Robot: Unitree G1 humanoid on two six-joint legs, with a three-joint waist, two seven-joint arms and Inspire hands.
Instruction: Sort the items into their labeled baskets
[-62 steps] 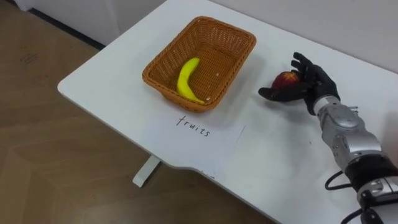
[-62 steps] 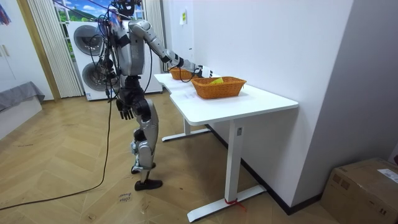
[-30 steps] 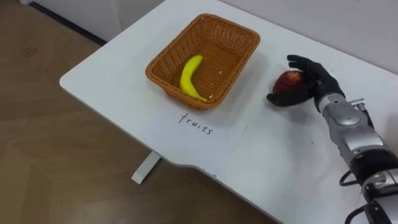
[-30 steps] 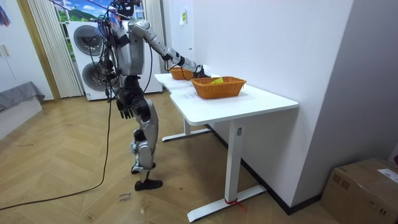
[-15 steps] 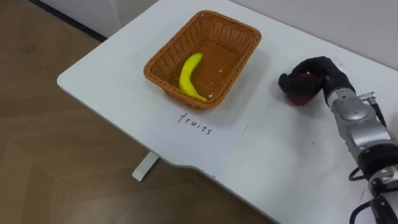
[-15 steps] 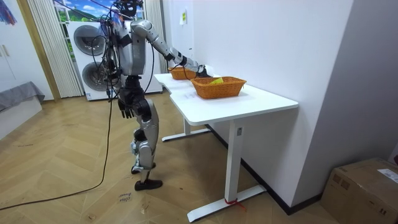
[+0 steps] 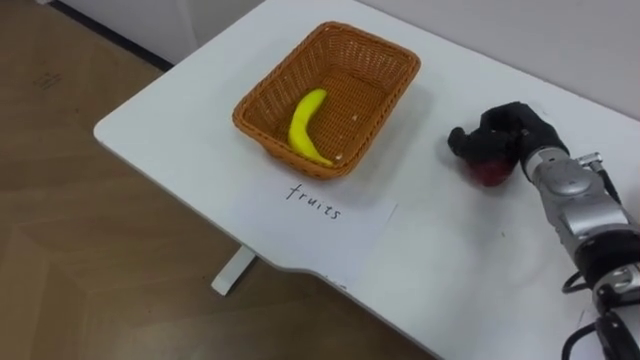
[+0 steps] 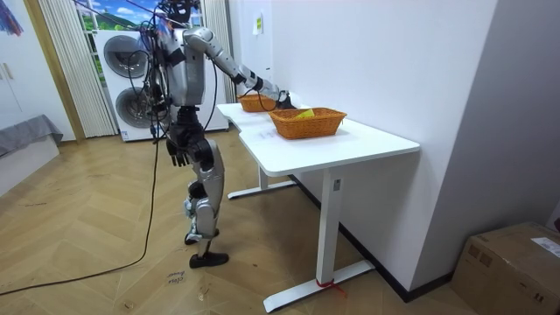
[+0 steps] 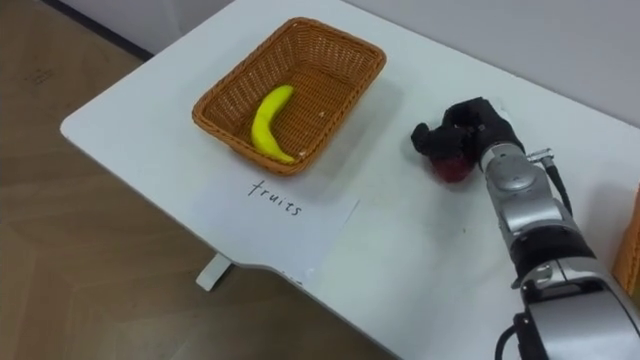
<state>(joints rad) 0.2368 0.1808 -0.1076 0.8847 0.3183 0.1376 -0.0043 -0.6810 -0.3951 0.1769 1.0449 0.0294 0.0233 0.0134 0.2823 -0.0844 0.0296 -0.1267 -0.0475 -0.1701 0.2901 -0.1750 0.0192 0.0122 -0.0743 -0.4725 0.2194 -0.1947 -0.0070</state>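
The right robot hand (image 7: 505, 135) is closed over a red apple (image 7: 489, 172), its dark fingers curled down round the top and sides of the fruit so that only the lower part of the apple shows beneath them. The apple sits on the white worktop (image 7: 180, 130), and the hand covers it from above with the forearm reaching in from the lower right.

To the left of the hand, well apart from it, stands a woven brown basket (image 7: 262, 118) with a yellow banana (image 7: 305, 125) lying along its bottom. A sheet of white paper (image 7: 330, 215) with a handwritten word lies flat on the worktop just in front of the basket, near the table's edge.

In the room view the robot stands upright on the wooden floor at the end of the worktop, right arm stretched out over it. The left robot hand (image 8: 178, 156) hangs beside its hip; it is open. A second basket (image 8: 254, 103) stands farther back on the worktop.
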